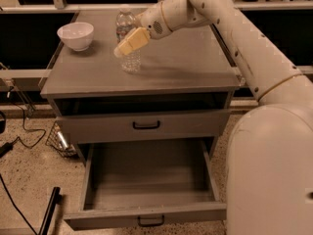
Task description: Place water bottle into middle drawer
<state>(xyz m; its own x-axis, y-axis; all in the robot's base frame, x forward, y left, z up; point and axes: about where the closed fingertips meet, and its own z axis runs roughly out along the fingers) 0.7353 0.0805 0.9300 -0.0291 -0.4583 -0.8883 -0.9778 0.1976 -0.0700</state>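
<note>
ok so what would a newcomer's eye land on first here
The big white arm reaches in from the right, its gripper at the middle of the water bottle, which stands upright on the grey cabinet top. Below, the middle drawer is pulled wide open with nothing in it. A white bowl sits near the top's back left corner.
</note>
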